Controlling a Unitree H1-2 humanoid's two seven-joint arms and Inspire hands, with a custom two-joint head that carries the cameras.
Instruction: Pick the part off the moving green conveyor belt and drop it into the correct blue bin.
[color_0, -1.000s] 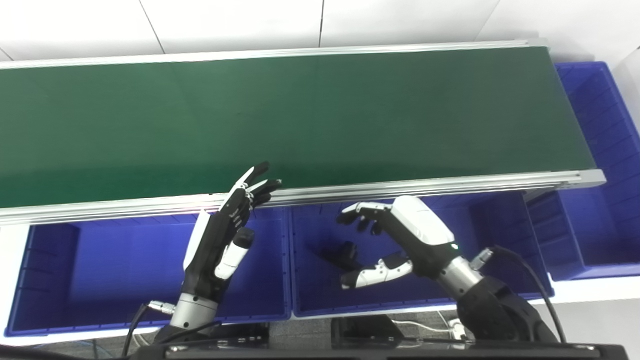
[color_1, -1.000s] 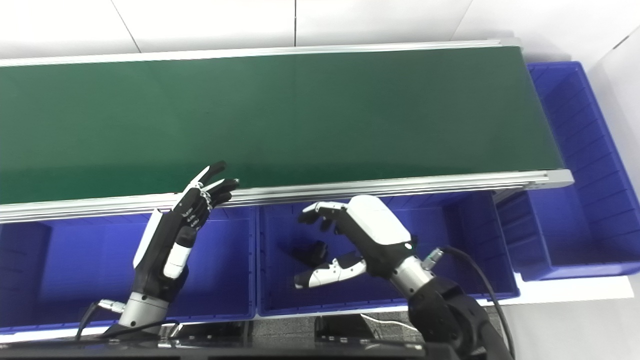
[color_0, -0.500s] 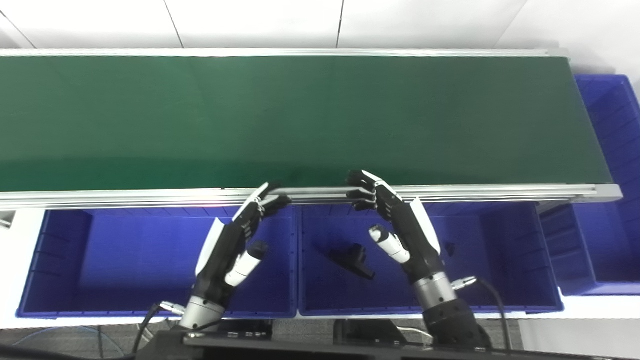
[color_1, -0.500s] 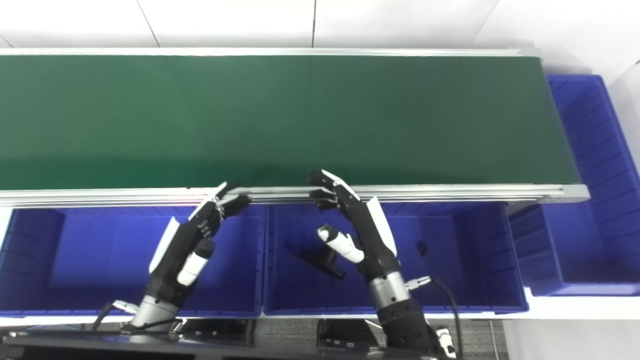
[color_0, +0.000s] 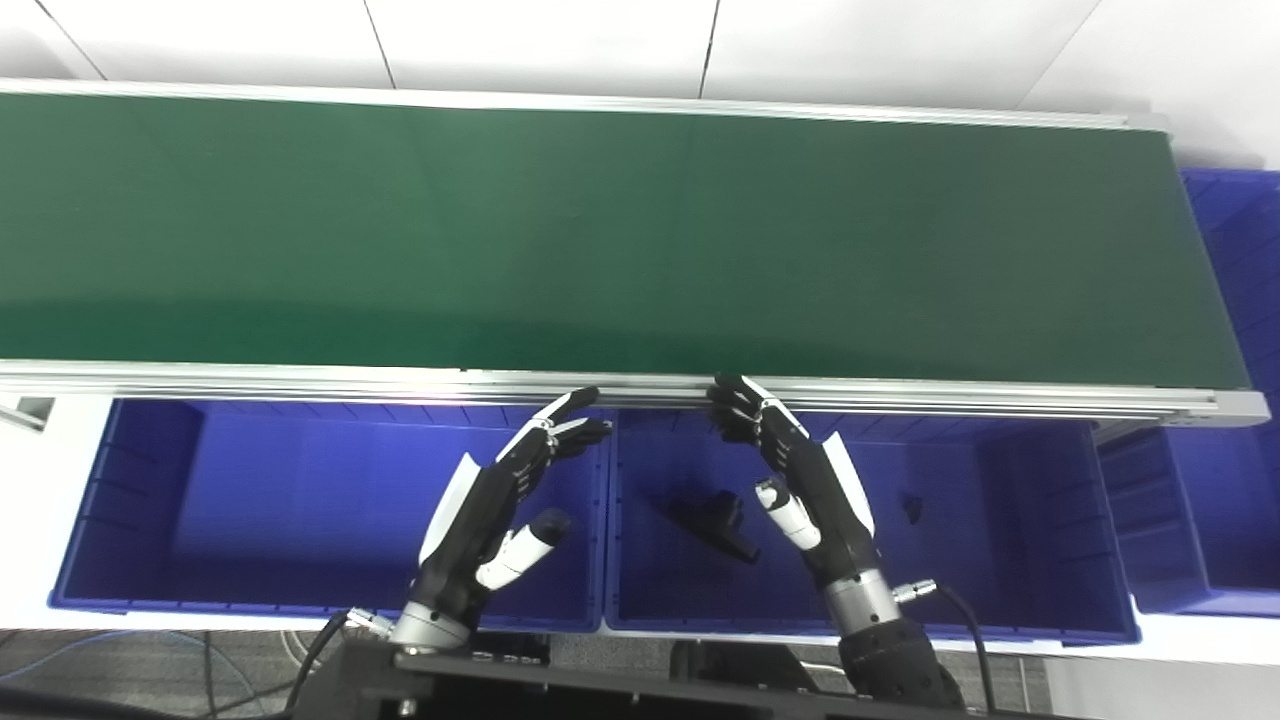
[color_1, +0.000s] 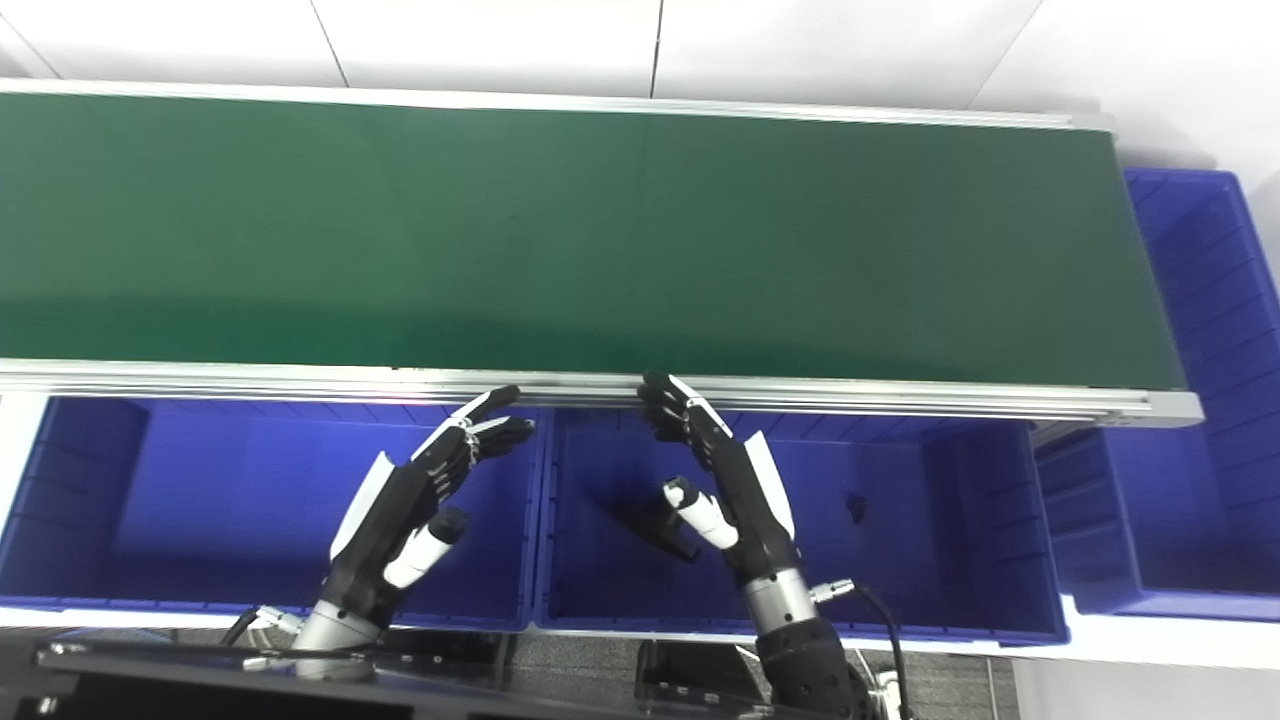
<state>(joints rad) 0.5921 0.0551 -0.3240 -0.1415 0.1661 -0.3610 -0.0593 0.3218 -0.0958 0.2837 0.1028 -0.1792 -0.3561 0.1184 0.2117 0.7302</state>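
The left robot hand has a white shell on its back, black fingers and a thumb that is white with a black tip. The right robot hand looks the same: white back, black fingers, white thumb. Each one joins a silver metal wrist ring with a small connector, and a black cable leaves it. The forearms are black.

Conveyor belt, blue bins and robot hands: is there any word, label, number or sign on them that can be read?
None: no readable text shows in either view.
The green conveyor belt is plain.
The blue bins carry no visible label.
The left robot hand and right robot hand show no legible marking.
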